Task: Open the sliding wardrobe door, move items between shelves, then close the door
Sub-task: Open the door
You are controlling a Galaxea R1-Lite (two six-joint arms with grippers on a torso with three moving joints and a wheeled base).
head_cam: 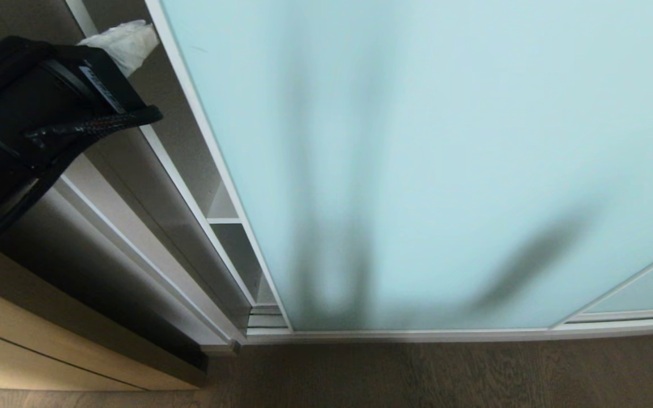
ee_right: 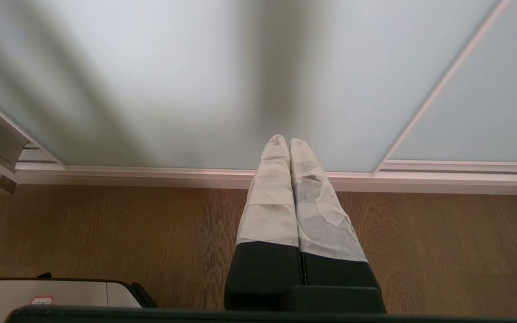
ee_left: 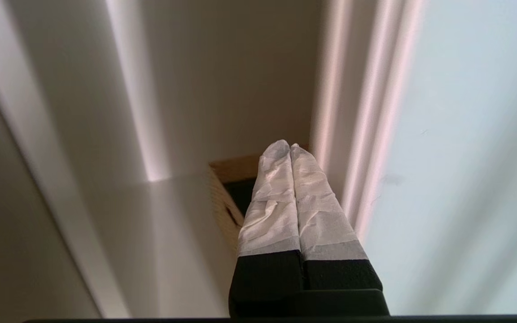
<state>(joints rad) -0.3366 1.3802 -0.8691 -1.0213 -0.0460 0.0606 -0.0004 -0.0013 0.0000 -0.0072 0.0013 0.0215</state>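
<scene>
The sliding wardrobe door (head_cam: 445, 170) stands only a narrow gap open. The left gripper (ee_left: 290, 150), fingers pressed together and empty, sits at its edge near the wicker basket (ee_left: 227, 197); moving items remains.

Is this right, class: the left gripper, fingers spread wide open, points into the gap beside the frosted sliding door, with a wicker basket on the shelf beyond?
Not quite. In the left wrist view the left gripper is shut, its wrapped fingers pressed together. The rest stands: it points into the gap beside the sliding door, the wicker basket beyond.
</scene>
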